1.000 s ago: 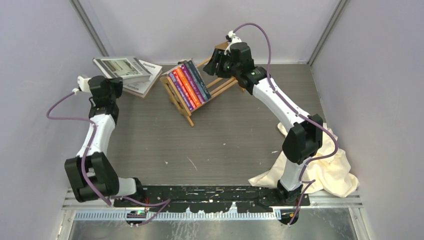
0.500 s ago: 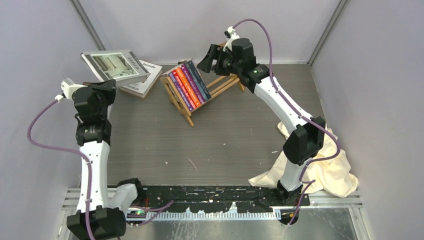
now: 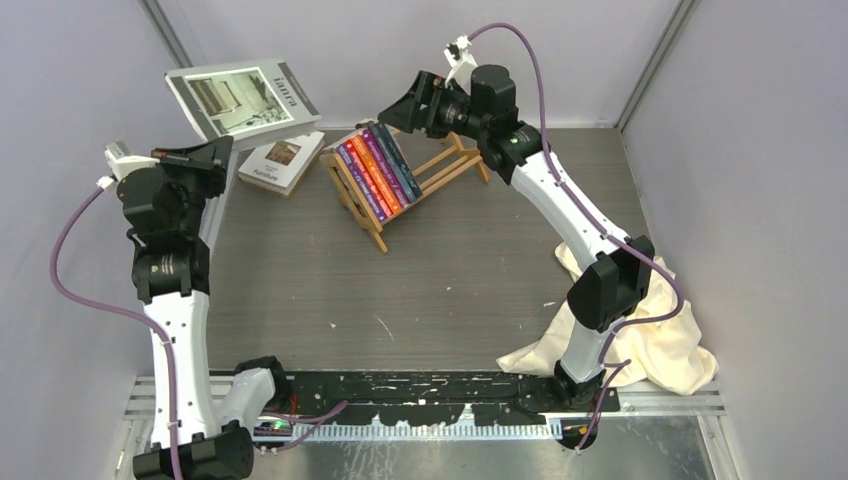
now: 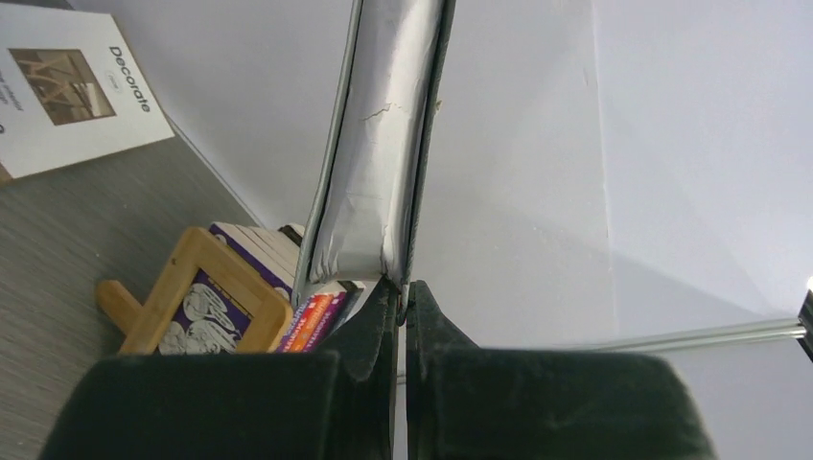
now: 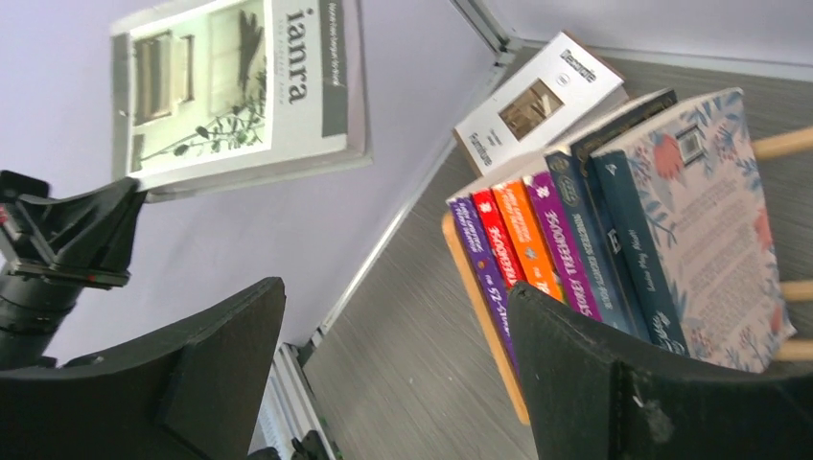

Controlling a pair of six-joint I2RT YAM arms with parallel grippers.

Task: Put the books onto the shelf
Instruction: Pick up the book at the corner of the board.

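Above the far-left corner of the desk (image 3: 400, 280): the grey book (image 3: 243, 100) hangs in the air. Its cover is turned up to the top camera, and its long axis runs about left to right, tilted.
Writing on grey book: "ianra" in big letters along one short edge; the smaller print is not readable.
Left fingers (image 4: 403, 292): pressed together on the lower edge of the grey book; in the wrist view the book rises edge-on straight away from them.
White book (image 3: 282, 160): flat on the desk, just left of the shelf; it reads "Decorate" and "Furniture".
Shelf (image 3: 440, 170): its long axis is diagonal, near-left to far-right; a row of paperbacks (image 3: 378, 170) stands at its left end, spines up.
Right fingers (image 3: 400, 108): spread wide, holding nothing, above the far side of the row.
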